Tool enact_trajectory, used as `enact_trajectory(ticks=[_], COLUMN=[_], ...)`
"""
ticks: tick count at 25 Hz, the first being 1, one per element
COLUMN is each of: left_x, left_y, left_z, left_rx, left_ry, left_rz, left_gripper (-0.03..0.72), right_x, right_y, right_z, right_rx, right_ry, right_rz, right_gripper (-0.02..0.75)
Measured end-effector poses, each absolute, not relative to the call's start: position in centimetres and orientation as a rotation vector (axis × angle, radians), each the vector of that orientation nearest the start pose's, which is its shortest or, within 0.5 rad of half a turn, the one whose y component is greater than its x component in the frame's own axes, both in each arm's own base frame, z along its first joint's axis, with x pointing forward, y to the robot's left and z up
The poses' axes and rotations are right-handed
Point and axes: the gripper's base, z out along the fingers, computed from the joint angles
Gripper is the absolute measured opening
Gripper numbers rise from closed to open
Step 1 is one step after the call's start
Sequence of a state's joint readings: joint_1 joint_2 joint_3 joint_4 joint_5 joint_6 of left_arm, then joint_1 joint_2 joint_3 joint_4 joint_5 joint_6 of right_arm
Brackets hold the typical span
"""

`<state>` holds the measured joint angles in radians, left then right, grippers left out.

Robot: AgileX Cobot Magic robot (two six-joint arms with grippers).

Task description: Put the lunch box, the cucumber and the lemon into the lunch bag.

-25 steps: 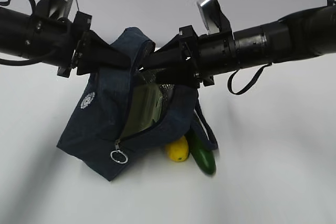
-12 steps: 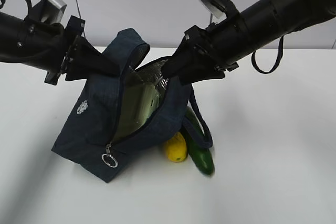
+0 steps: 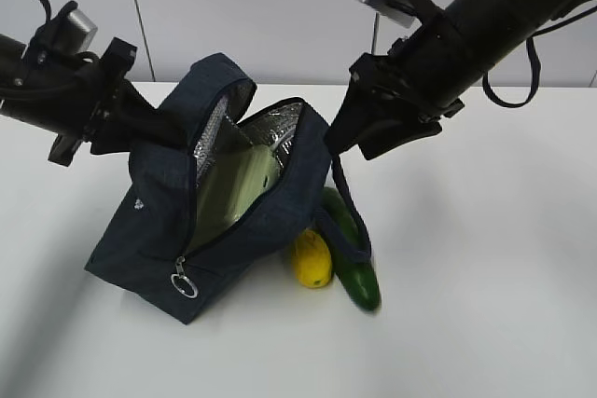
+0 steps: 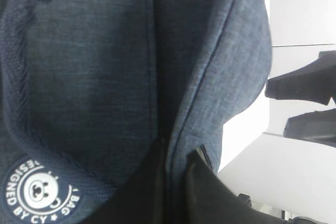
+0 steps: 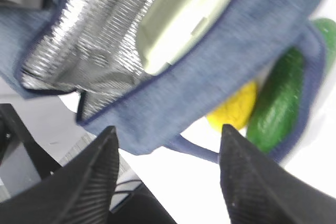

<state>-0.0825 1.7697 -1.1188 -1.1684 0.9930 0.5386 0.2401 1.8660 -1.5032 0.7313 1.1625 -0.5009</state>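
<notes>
Two items lie nearest on the white table [image 3: 485,323]: the lemon [image 3: 312,260] and the cucumber [image 3: 353,258], side by side against the lunch bag [image 3: 159,230]. Behind them the navy bag stands unzipped, with the pale green lunch box [image 3: 238,191] inside against the silver lining. Farther back, the left gripper [image 4: 176,177] pinches the bag's fabric edge, while the right gripper [image 5: 168,166] hangs spread apart just right of the bag, holding nothing.

Lunch box [image 3: 244,191] inside open lunch bag [image 3: 159,230]
</notes>
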Motion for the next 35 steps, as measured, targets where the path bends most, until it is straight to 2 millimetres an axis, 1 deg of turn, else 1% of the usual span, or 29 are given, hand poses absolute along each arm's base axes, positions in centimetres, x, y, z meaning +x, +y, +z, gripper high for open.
enact_trajectory(ticks=[7, 13, 16, 20, 25, 28, 32, 35], left_x=[33.7, 33.9, 33.9, 33.7, 33.3, 33.0, 32.8, 32.8], left_y=[-7.7, -5.6, -4.6, -3.9, -3.4, -3.0, -2.6, -2.6], left_z=[22.4, 22.4, 22.1, 21.9, 21.3, 20.9, 20.6, 20.6], left_rx=[-0.149, -0.231, -0.253, -0.234, -0.193, -0.181, -0.176, -0.176], left_ry=[2.622, 2.62, 2.643, 2.697, 2.789, 2.844, 2.892, 2.902], left_rz=[-1.329, -1.315, -1.273, -1.195, -1.081, -1.007, -0.935, -0.921], left_gripper=[0.001, 0.001, 0.001, 0.001, 0.001, 0.001, 0.001, 0.001], right_x=[35.6, 35.6, 35.6, 35.6, 35.0, 35.0, 35.4, 36.0], right_y=[13.7, 13.2, 12.9, 12.6, 14.0, 14.9, 14.9, 15.1], right_z=[25.9, 25.6, 25.4, 25.2, 25.0, 24.9, 24.7, 23.5], right_rx=[-0.664, -0.635, -0.609, -0.567, -0.579, -0.54, -0.467, -0.438], right_ry=[2.803, 2.865, 2.894, 2.933, 2.972, 2.959, 2.944, 2.964], right_rz=[0.842, 0.757, 0.703, 0.638, 0.527, 0.489, 0.475, 0.488], right_gripper=[0.45, 0.45, 0.451, 0.45, 0.45, 0.451, 0.451, 0.451])
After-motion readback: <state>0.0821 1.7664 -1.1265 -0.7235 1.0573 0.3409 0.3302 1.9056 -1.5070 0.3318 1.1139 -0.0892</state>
